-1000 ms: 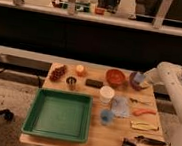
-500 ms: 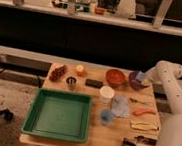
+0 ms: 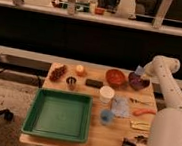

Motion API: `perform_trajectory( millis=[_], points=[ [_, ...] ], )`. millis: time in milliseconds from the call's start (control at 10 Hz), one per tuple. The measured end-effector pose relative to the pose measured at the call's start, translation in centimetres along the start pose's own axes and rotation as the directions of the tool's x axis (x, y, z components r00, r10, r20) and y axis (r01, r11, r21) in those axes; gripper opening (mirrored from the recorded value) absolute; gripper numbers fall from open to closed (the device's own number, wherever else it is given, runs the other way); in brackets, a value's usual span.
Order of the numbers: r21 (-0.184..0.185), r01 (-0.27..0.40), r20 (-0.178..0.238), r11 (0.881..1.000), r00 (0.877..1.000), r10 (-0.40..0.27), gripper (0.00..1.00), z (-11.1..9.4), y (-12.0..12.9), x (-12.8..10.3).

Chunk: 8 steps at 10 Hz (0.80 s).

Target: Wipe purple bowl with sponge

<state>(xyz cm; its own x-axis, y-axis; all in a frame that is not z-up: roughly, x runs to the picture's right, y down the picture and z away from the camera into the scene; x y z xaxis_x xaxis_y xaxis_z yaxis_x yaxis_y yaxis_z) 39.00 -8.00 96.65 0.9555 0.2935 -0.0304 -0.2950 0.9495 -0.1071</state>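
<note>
The purple bowl (image 3: 139,83) stands at the table's far right, next to the orange-red bowl (image 3: 115,76). The light blue sponge (image 3: 138,70) hangs just above the purple bowl's far rim. My gripper (image 3: 141,73) comes in from the right on the white arm (image 3: 164,72) and is shut on the sponge. The arm's end hides most of the fingers.
A green tray (image 3: 59,114) fills the front left. A white cup (image 3: 106,93), blue cloth (image 3: 121,106) and small blue cup (image 3: 107,117) sit mid-table. Grapes (image 3: 58,73), an orange (image 3: 79,69) and a dark can (image 3: 71,82) stand at the back left. Utensils (image 3: 141,119) lie under the arm at right.
The arm has shifted a little over the purple bowl, and the sponge now sits slightly farther back at the bowl's rim. Nothing else on the table has moved.
</note>
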Motion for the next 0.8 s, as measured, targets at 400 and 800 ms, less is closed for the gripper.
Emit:
perform_trajectory(
  millis=[400,800],
  points=[
    [-0.016,0.0,0.037,1.0,0.999,0.001,0.0,0.6,0.7,-1.1],
    [-0.039,-0.016,0.075,0.999,0.997,0.019,0.0,-0.4,2.2,-1.5]
  ],
)
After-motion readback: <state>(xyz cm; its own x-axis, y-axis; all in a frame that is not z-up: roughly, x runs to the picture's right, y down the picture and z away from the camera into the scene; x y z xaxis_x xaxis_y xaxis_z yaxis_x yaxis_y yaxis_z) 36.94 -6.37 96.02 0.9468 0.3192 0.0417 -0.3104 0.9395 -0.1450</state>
